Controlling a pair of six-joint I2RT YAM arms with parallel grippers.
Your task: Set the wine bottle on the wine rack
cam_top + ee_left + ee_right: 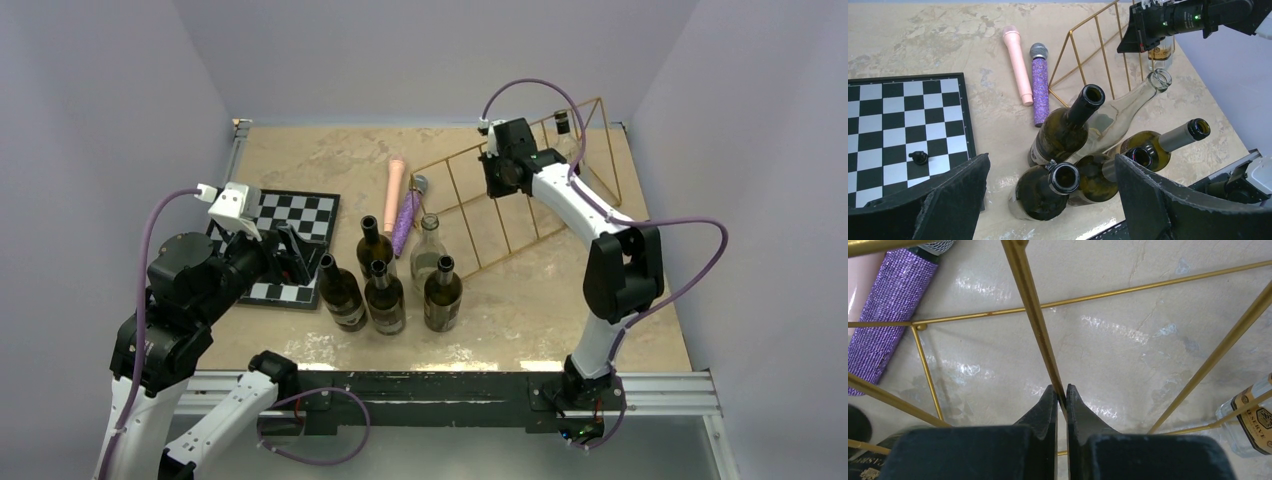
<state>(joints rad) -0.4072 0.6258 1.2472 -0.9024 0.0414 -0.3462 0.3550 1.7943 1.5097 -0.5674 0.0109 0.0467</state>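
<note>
As right arm (575,200) reaches forward, jaws pinching rack (1033,315)

A mottled beige table (620,300) is shown. A chessboard (300,215) is laid flat at its left. Near the middle, five wine bottles (384,298) are stood upright in a tight cluster, four dark and one clear. Just behind them a pink microphone (397,185) and a purple microphone (406,222) are laid side by side. A golden wire wine rack (1033,305) is set across the far right.
</note>
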